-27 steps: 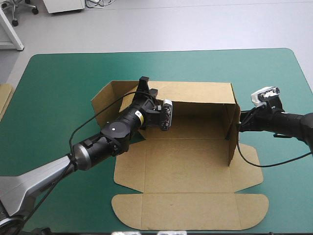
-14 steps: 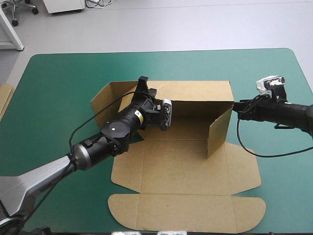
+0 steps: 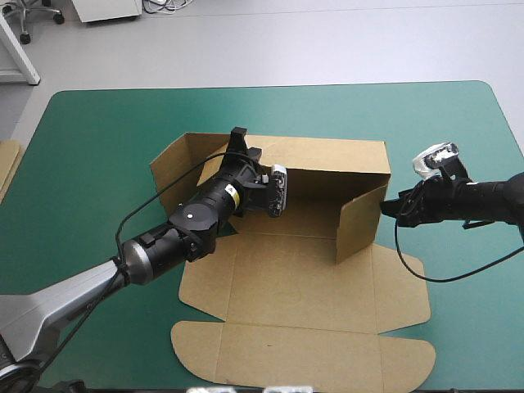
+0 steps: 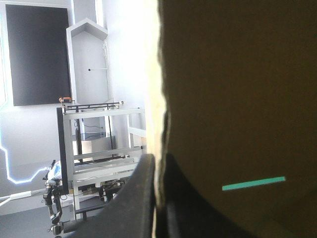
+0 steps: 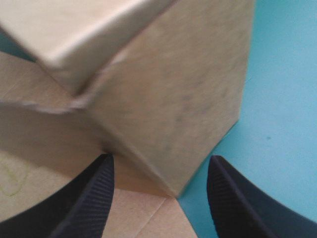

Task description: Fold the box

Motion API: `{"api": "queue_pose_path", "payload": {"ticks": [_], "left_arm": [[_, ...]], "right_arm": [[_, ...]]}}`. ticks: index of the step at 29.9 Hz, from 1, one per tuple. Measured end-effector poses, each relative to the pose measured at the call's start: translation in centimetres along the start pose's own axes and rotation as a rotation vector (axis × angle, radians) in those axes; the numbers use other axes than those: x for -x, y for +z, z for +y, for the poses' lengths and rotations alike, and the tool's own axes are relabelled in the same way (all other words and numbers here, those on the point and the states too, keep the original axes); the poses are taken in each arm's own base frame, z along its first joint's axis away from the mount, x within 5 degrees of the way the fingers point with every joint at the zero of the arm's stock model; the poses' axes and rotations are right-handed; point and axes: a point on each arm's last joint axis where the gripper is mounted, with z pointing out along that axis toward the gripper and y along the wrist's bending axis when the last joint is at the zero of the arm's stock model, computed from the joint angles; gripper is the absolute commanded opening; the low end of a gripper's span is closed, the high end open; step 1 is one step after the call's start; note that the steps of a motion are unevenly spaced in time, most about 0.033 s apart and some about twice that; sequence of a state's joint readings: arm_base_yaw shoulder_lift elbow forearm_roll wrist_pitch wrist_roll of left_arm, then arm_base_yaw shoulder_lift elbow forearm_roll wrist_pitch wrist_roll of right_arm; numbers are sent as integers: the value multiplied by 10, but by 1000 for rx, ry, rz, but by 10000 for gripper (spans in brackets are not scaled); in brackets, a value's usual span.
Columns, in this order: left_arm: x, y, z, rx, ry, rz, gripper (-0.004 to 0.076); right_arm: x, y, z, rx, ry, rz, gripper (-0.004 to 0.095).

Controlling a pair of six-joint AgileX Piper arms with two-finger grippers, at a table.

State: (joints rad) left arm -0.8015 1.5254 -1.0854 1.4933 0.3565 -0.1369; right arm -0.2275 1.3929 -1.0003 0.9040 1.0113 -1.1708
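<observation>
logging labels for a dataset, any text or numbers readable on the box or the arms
None can be read.
Box: no print; a faint yellowish mark, no letters made out.
Sticker on the left arm: too small to read.

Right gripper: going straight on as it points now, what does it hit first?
The open right gripper faces the raised side wall of the box close ahead. It would most likely meet that wall first, though the gap is unclear.
</observation>
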Motion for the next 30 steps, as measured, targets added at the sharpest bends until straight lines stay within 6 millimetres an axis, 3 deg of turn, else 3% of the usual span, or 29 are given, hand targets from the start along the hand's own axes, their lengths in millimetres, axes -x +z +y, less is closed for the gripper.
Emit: {"api": "queue_pose_path", "payload": {"ticks": [7,21,25,30], "left_arm": [[0,0,0,-1,-2,-4,-10],[1,0,0,-1,-27,-7,-10],[1,0,0,-1,-27,-8,-10],[1,0,0,-2,-31,-7,-10]], "right_arm": [[-2,-5,10,20,-23,36,521],[5,-3,6,-48,-29,-20,536],[3,10,14,-46,-36,-27,485],[-16,31,27,-105,-49,-43,480]]}}
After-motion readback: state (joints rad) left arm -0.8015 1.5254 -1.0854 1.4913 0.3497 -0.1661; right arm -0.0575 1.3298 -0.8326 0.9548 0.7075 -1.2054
